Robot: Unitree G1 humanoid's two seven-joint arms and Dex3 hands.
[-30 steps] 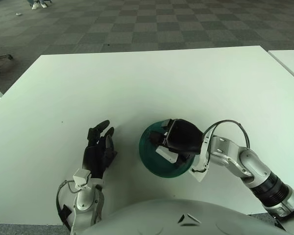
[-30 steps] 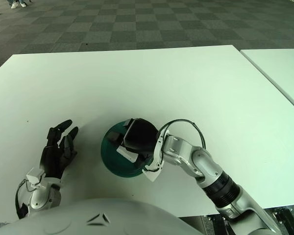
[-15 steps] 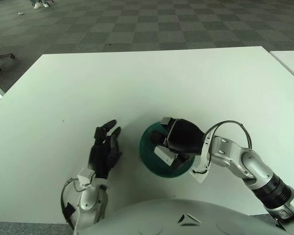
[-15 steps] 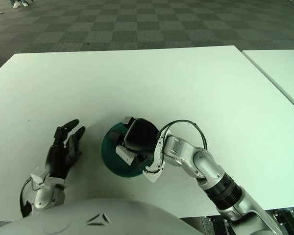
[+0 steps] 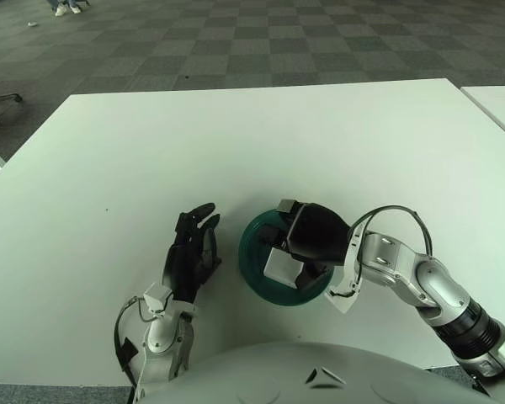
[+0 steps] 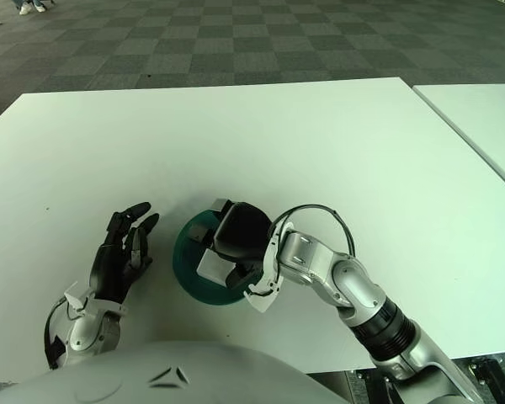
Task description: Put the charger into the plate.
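The black 3-fingered right hand (image 5: pixel 307 240) sits directly over the round dark-green plate (image 5: pixel 254 252), fingers opening away from the small white block charger (image 5: pixel 279 265). The charger is low inside the plate's bowl; whether it touches the bottom I can't tell. The left hand (image 5: pixel 189 257) shows beside the plate's left rim, fingers spread, above the white desk (image 5: pixel 236 143).

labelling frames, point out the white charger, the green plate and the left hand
white block charger (image 5: pixel 279 265), left eye view, flat top face
dark green round plate (image 5: pixel 251 255), left eye view, left rim
left hand (image 5: pixel 189 257), left eye view, palm
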